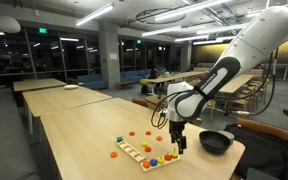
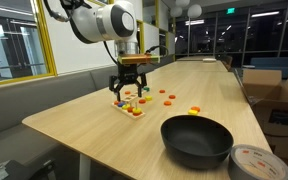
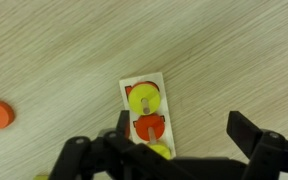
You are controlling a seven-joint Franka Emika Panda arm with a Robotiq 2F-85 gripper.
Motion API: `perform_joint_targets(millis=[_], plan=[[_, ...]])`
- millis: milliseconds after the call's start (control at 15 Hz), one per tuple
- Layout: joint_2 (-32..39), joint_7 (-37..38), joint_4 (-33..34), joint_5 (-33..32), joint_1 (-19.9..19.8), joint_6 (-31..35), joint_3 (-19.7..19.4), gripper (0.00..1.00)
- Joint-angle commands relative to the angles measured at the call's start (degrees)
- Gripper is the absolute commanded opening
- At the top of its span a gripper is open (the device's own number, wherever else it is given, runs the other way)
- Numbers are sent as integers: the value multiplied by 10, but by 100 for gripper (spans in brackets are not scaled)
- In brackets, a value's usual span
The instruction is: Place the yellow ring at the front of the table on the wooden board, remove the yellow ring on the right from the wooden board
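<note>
Yellow ring on wooden board

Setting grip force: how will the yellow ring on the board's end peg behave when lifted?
Probably stiff and light: the yellow ring looks small and solid. Threaded on a peg, it likely needs a straight lift; a sideways pull might drag the wooden board along.

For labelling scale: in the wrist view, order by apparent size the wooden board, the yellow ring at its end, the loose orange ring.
1. wooden board, largest.
2. yellow ring and orange ring look alike, so unranked.
</note>
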Motion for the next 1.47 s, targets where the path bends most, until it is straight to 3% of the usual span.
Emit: perform_joint_targets(millis=[0, 1400], plan=[[12, 2, 2, 4, 2, 30, -1, 100], [112, 18, 61, -1, -26, 85, 0, 100]])
